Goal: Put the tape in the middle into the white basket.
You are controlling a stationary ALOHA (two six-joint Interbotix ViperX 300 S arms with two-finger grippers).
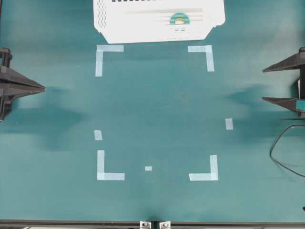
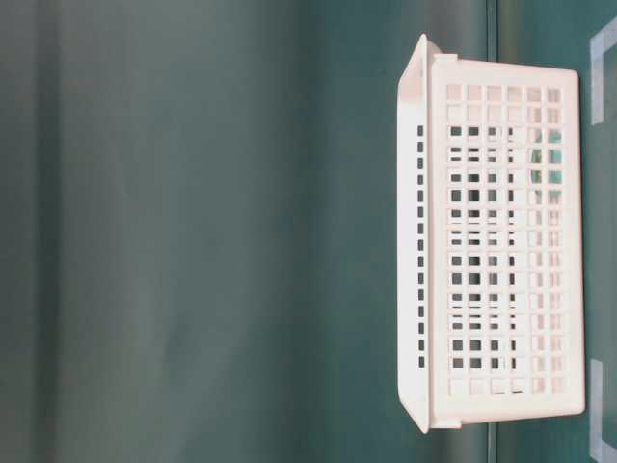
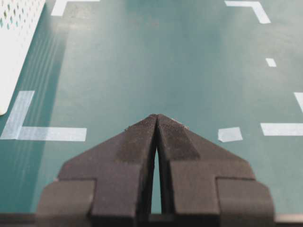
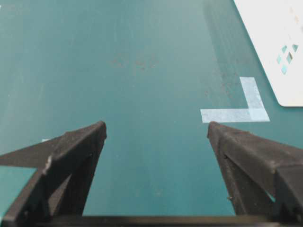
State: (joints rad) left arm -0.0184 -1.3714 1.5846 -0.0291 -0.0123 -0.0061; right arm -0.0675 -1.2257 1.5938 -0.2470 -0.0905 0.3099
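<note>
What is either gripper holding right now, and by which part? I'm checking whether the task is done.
Nothing is held. The left gripper is shut on nothing, the right gripper is open, and the tape lies in the white basket.

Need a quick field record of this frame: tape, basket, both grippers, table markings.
tape: teal roll, lying inside the white basket
white basket: at the far edge of the table, outside the marked square
left gripper: shut, empty, at the left edge of the overhead view
right gripper: open, empty, at the right edge of the overhead view
corner marks: pale tape strips outlining a square, nothing standing within it
task state: tape looks already placed
</note>
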